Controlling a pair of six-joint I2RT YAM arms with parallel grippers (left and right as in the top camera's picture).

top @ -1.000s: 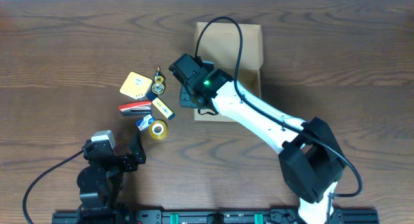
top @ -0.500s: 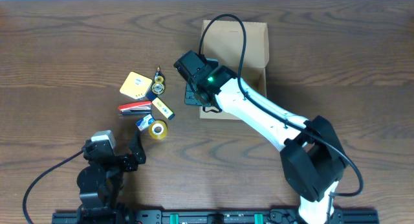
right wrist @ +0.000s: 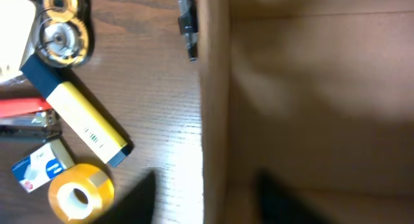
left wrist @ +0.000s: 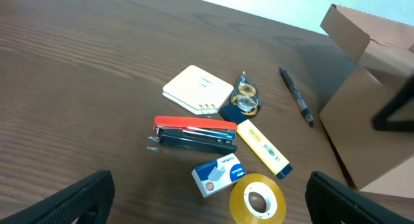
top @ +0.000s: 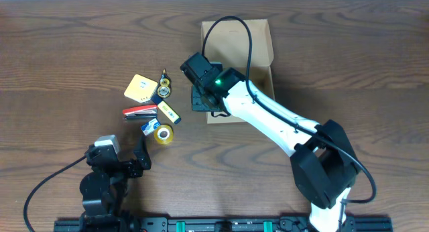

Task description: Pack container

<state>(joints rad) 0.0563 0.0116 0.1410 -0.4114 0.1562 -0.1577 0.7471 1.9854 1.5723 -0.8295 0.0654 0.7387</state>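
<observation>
container (top: 258, 41) open on desk (top: 67, 58), right of stationery pile (top: 141, 112). right jaws apart astride its pile-side wall, seemingly unclamped; left jaws wide apart, idle. step: adjusting container. next: pick item, drop inside.

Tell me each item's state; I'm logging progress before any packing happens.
Cardboard box: lid flap open.
Right gripper: open, straddling a box side wall.
Left gripper: open, holding nothing.
Stapler: closed, on the table.
Highlighter: capped, on the table.
Tape roll: lying flat, unpacked.
Pen: on the table beside the box.
</observation>
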